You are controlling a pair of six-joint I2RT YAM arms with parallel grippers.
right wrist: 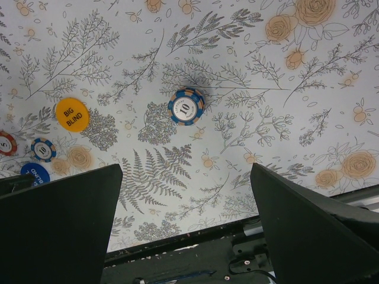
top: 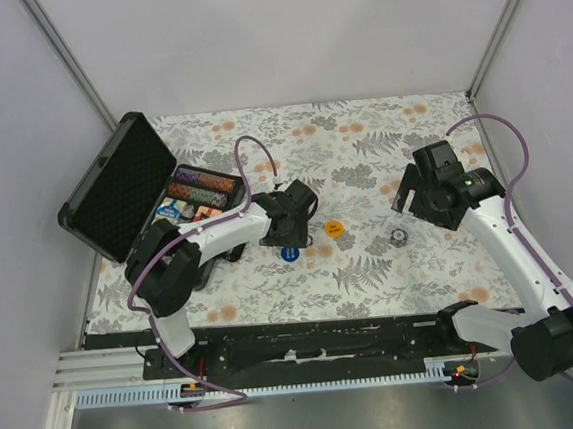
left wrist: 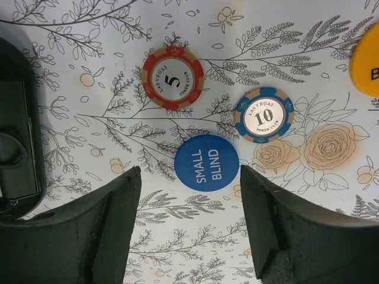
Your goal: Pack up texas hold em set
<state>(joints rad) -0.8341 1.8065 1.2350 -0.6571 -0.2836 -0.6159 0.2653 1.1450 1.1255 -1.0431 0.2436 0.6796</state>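
**Clearance check, mid-table**

Left gripper (left wrist: 189, 183) is hovering, jaws spread. The SMALL BLIND button (left wrist: 206, 163) is lying in line with the gap, and neither finger is visibly on it. Just beyond, the red 5 chip (left wrist: 173, 77) and blue 10 chip (left wrist: 264, 115) are sitting apart, bare mat between them. The case (top: 124, 189) lid is standing tilted, walling off the left edge. A stack of 10 chips (right wrist: 186, 106) is standing alone beneath the wide-spread right gripper (right wrist: 186, 171), with the BIG BLIND button (right wrist: 71, 113) well apart.

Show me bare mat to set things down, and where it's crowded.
Free: the far mat between the case and the right arm; the near strip below the lone stack. Crowded: by the left gripper, with SMALL BLIND button, red chip, blue chip.
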